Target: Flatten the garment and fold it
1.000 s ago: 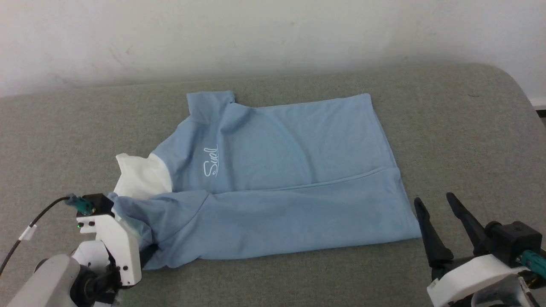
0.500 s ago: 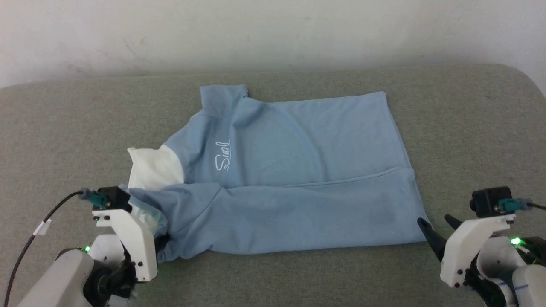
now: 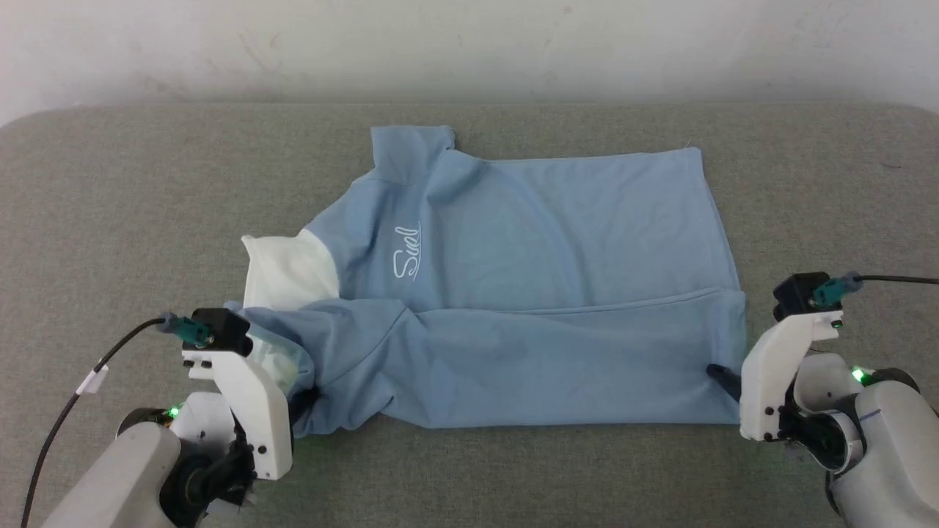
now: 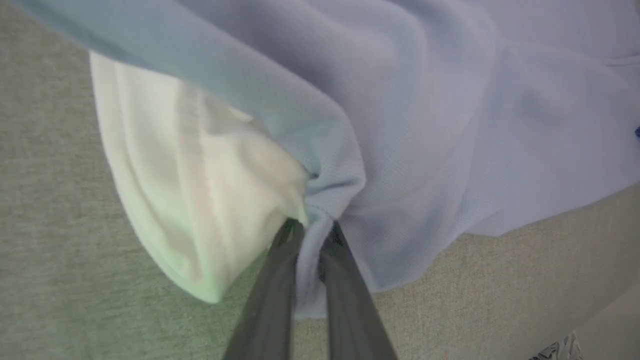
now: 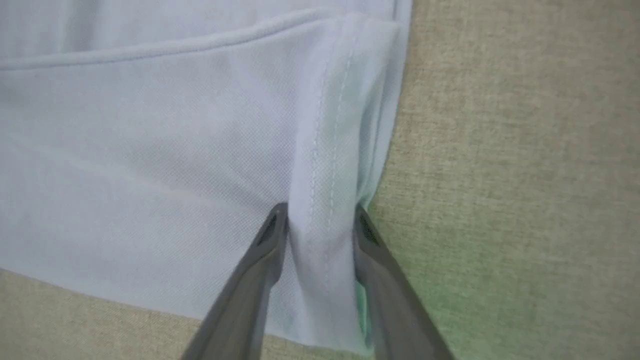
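Shirt: the shirt (image 3: 528, 293) lies spread on the grey pad (image 3: 147, 183), lengthwise across the head view, neck end toward the robot's left, hem toward its right.
Fold: the near long side is turned over onto the chest; its edge runs left to right across the middle of the shirt.
Collar: the white collar (image 3: 286, 275) sticks out at the left end, partly under the folded blue cloth.
Logo: a white script logo (image 3: 406, 253) shows on the chest, just right of the collar.
Sleeve: one sleeve (image 3: 411, 150) points to the far side, toward the wall (image 3: 469, 44).
Left gripper: the left gripper (image 4: 312, 231) is at the shirt's near left corner, beside the collar; its jaws are clenched on a bunch of blue cloth.
Right gripper: the right gripper (image 5: 320, 217) is at the near right corner; its jaws sit either side of a raised ridge of the stitched hem (image 5: 325, 150), still fairly open and closing, not yet gripping it.
Cable: a dark cable (image 3: 81, 381) trails off from the left wrist to the left.
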Tool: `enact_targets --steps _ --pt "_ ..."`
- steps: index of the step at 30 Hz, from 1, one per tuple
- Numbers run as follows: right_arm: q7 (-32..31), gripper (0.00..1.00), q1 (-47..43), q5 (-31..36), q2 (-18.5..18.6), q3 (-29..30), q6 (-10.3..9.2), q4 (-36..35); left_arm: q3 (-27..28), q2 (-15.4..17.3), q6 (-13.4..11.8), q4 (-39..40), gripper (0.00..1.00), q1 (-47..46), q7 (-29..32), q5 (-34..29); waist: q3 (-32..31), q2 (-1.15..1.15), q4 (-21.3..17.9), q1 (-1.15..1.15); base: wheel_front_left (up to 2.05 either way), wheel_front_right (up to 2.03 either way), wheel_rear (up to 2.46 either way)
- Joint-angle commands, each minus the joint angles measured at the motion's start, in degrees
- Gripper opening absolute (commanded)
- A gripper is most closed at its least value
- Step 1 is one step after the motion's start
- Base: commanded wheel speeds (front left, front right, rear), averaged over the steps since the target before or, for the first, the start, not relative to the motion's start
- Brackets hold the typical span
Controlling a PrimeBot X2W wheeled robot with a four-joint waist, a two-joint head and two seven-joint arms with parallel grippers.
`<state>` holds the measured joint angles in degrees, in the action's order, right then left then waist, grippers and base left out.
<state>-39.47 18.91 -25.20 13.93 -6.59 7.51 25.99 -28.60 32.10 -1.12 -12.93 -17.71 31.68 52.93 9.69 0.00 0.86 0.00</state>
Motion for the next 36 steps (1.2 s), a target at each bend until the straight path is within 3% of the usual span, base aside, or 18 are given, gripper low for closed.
enact_targets --steps 1,10,16,25,31,32,33,34,36 --pt "-1.77 0.0 -1.95 -0.83 -1.68 -1.94 -0.02 2.65 -0.31 -0.18 -0.11 0.19 0.0 0.31 -0.25 -0.05 -0.08 0.0 -0.01 0.0 0.0 0.0 0.0" --pt "2.93 0.0 -0.4 -1.96 0.66 -4.2 -0.02 -1.66 1.47 2.01 -0.66 2.28 0.0 2.42 -1.91 0.49 -5.01 0.0 -1.39 0.0 0.0 0.0 0.0" --pt "5.76 0.0 -3.18 -3.04 2.98 -6.43 -0.02 -6.5 3.15 5.07 -3.81 8.6 0.0 6.65 -2.45 0.26 -10.0 0.0 -1.52 0.0 0.0 0.0 0.0" --pt "4.86 0.0 -12.7 -4.45 5.11 -6.2 -0.02 -14.63 5.62 9.99 -10.06 17.27 0.0 18.25 -1.01 2.32 -14.04 0.0 -1.02 0.0 0.0 0.0 0.0" --pt "5.01 0.04 -19.33 -3.43 3.62 -3.75 -0.02 -14.97 5.75 8.21 -11.43 15.12 0.0 24.32 -1.96 5.2 -13.45 0.0 -0.81 0.0 0.0 0.0 0.0" --pt "5.45 0.22 -20.2 -2.95 3.1 -3.52 -0.02 -14.52 5.66 7.38 -11.5 14.05 0.44 24.51 -2.44 5.43 -13.27 0.0 -0.75 0.0 0.0 0.0 0.0" --pt "6.17 0.44 -20.93 -2.49 2.54 -3.3 -0.02 -14.13 5.66 6.49 -11.35 13.15 1.0 24.42 -2.93 5.8 -13.02 0.0 -0.71 0.0 0.0 0.0 0.0" --pt "6.92 1.0 -21.57 -2.38 1.82 -3.07 -0.02 -13.76 5.85 5.68 -11.23 12.18 1.0 24.16 -3.61 6.07 -12.82 0.0 -0.73 0.0 0.0 0.0 0.0" --pt "9.43 1.0 -22.26 -1.67 1.07 -3.05 -0.02 -14.09 5.92 5.12 -10.91 10.5 1.0 23.36 -4.65 5.68 -12.38 0.0 -0.84 0.0 0.0 0.0 0.0"
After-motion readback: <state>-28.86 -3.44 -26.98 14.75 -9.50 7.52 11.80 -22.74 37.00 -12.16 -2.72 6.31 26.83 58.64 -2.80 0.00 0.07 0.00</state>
